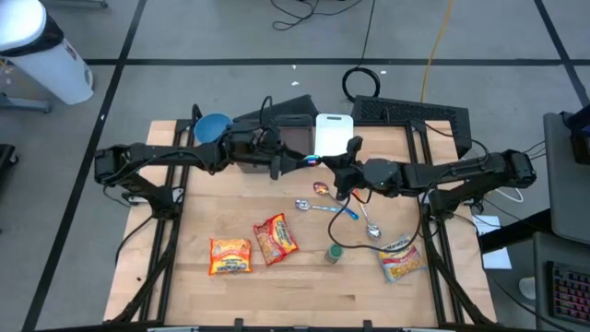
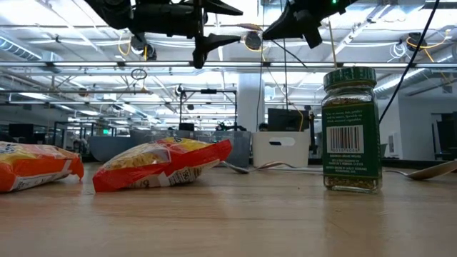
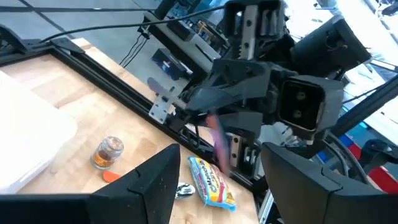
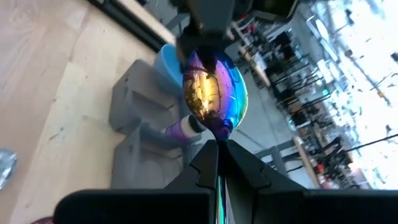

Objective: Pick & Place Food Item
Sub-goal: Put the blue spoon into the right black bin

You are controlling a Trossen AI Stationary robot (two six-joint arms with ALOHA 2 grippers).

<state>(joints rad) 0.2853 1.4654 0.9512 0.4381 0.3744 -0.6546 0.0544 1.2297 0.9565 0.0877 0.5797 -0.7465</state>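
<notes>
Both arms raised over mid-table, hands facing each other near the centre. Right hand [image 4: 217, 146] pinched shut on the handle of an iridescent spoon [image 4: 213, 93], bowl pointing out toward the other arm; likely offered for a handover, or just carried. Left hand [image 3: 214, 168] stands partly spread, nothing between its fingers, aimed at the spoon's tip as if to receive it. Food items lie untouched on the table [image 1: 304, 286]: two orange-red noodle packets [image 1: 230, 255] [image 1: 276, 239] side by side toward the front left, a yellow snack packet [image 1: 400, 261] front right, and a green-labelled spice jar [image 2: 350, 130] upright between them. More spoons [image 1: 318, 205] lie loose mid-table. A white bin [image 1: 334, 135] and a blue bowl [image 1: 213, 127] sit at the back, probable drop-off spots. Judgement: no food is gripped yet, but a spoon is already picked up.
</notes>
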